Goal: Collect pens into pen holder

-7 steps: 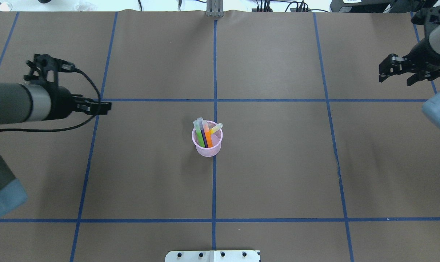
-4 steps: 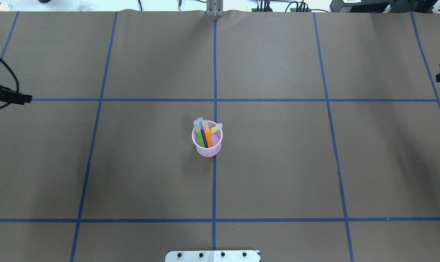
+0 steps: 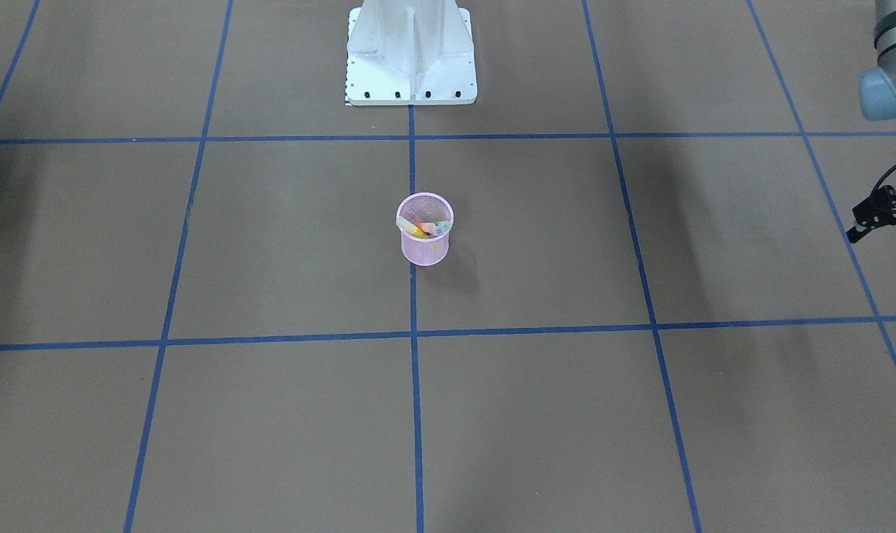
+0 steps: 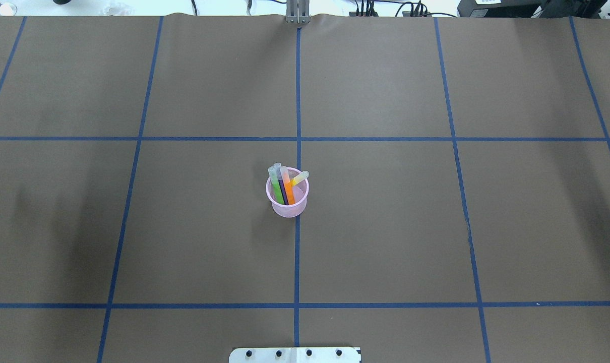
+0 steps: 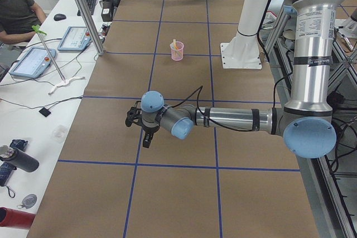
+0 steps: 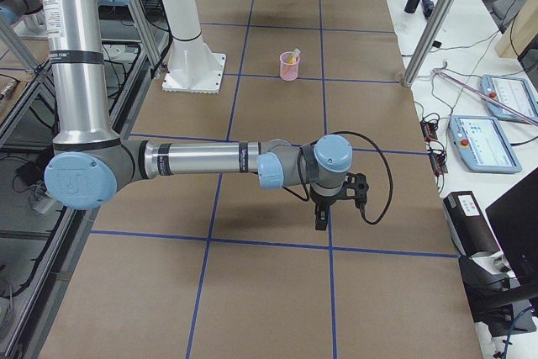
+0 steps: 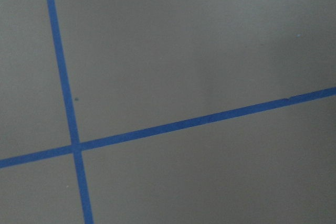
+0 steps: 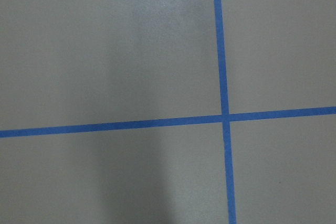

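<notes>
The pink mesh pen holder (image 4: 287,201) stands upright at the table's centre, on a blue tape line. The green pen (image 4: 276,189), purple pen (image 4: 282,190), orange pen (image 4: 288,189) and yellow pen (image 4: 300,177) stand in it, caps up, the yellow one leaning right. The holder also shows in the front view (image 3: 424,252). Neither arm shows in the overhead view. My left gripper (image 5: 146,137) hangs low over the table's left end; only a black part of it shows at the front view's right edge. My right gripper (image 6: 320,220) hangs over the right end. Both are open.
The robot's white base plate (image 3: 411,74) sits behind the holder. Brown paper with a blue tape grid (image 4: 297,101) covers the table. Operator desks with tablets (image 6: 492,140) and a seated person (image 5: 17,6) line the table's long side across from the robot. Both wrist views show only paper and tape.
Both arms have pulled outward to the table's ends and left the overhead view. The holder and the pens in it have not moved.
</notes>
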`<state>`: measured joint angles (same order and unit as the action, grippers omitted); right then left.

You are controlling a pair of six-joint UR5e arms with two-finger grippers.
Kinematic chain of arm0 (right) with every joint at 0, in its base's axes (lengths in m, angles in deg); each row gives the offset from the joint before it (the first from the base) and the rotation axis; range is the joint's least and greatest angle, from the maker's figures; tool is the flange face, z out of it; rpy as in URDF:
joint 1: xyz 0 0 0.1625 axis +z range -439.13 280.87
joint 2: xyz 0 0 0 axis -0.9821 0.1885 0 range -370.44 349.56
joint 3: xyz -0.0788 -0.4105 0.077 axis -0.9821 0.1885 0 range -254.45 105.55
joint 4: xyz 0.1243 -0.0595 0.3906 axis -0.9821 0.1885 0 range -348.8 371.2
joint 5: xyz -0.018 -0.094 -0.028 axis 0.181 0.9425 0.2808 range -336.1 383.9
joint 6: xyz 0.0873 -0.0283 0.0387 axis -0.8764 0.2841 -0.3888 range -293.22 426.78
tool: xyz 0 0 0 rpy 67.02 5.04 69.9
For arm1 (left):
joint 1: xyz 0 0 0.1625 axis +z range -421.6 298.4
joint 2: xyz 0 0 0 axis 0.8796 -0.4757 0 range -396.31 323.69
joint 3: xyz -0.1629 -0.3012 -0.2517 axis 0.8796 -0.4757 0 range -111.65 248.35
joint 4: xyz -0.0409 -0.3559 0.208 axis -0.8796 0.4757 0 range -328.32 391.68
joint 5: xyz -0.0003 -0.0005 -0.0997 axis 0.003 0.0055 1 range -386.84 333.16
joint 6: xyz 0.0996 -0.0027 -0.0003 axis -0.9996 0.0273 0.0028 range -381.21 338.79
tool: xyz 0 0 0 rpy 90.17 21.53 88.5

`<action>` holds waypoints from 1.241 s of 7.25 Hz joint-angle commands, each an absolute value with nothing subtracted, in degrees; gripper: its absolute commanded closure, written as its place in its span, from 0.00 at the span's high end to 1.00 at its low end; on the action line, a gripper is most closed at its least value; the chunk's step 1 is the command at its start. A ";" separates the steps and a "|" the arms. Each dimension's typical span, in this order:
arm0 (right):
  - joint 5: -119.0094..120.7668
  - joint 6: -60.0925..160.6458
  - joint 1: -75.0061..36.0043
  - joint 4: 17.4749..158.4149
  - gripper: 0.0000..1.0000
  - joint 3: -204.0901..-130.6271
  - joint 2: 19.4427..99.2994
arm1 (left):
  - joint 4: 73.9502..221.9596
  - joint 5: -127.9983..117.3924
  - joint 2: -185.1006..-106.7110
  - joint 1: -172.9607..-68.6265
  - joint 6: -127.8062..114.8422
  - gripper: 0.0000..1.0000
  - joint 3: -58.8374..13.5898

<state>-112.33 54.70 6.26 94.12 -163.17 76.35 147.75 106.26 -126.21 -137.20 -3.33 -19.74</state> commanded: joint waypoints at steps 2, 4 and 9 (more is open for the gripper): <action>-113.39 60.00 7.35 94.60 1.00 -161.73 75.70 | 125.80 107.02 -131.49 -142.62 -15.05 1.00 -22.85; -113.30 60.36 6.04 95.65 1.00 -160.94 75.09 | 120.18 107.11 -131.59 -143.59 -15.58 1.00 -25.96; -113.56 62.12 6.03 98.92 1.00 -160.74 74.89 | 121.23 111.42 -128.07 -147.20 -23.85 1.00 -26.22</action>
<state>-113.38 62.15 5.74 99.27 -159.24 73.38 120.66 111.52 -128.50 -146.82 -24.12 -25.87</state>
